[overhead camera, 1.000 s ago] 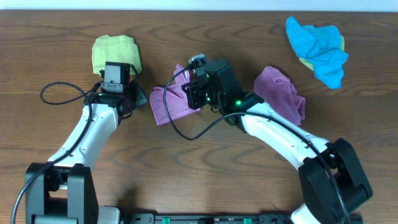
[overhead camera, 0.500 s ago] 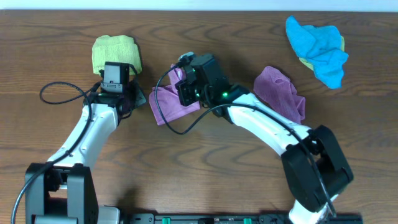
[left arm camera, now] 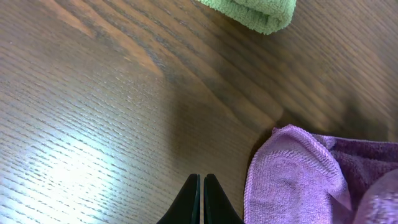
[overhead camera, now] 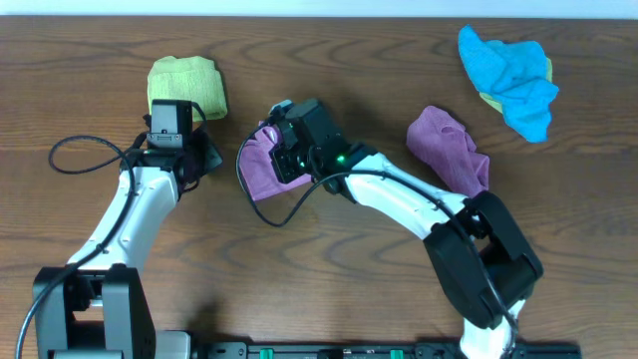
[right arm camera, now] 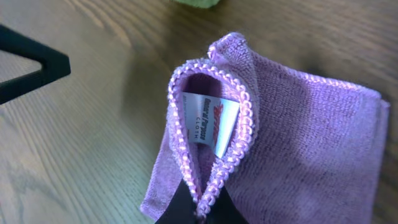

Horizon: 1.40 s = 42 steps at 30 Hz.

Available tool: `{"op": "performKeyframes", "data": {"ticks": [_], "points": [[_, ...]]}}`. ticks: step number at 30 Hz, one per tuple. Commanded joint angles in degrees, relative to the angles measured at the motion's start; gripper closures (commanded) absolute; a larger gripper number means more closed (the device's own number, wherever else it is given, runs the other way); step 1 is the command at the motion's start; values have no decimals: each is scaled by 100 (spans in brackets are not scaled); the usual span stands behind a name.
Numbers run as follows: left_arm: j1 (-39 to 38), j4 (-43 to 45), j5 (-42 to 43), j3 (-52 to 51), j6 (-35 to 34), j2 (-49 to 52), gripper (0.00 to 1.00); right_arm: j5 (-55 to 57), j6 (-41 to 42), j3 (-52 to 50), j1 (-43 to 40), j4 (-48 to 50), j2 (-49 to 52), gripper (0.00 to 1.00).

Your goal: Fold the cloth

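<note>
Purple cloth on the tabletop, its hemmed edge pinched by the right pincer; left pincer pressed together, empty, just left.

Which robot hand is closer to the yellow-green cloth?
Left. The left gripper is close beside the yellow-green cloth, not touching it. The right gripper is farther off, pinching the middle purple cloth.

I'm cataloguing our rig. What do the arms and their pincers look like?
The left arm and right arm have white link shells, black joints and black wrist housings. A thin black cable loops beside each wrist. A green light glows on the right wrist. The left pincer and right pincer have slim, black, tapered fingers.
</note>
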Motion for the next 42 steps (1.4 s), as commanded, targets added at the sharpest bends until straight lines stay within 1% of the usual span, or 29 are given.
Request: {"op": "performKeyframes", "data": {"ticks": [1,27,28,29,34,38,42], "points": [[44,-33,-98,22,66,-109,94,57,-116,144,103,22,46,98],[44,-35,-39,20,57,-109,95,140,-164,304,299,42,459,98],[44,-35,-39,20,57,-109,94,136,-179,306,317,42,459,94],[44,-35,-39,20,59,-109,94,107,-186,306,330,33,459,85],[44,-35,-44,20,59,-109,94,-269,-289,306,404,-140,457,70],[44,-33,-61,20,59,-109,94,-446,-286,306,470,-184,457,62],[44,-33,-63,20,59,-109,94,-702,-284,306,542,-179,452,56]]}}
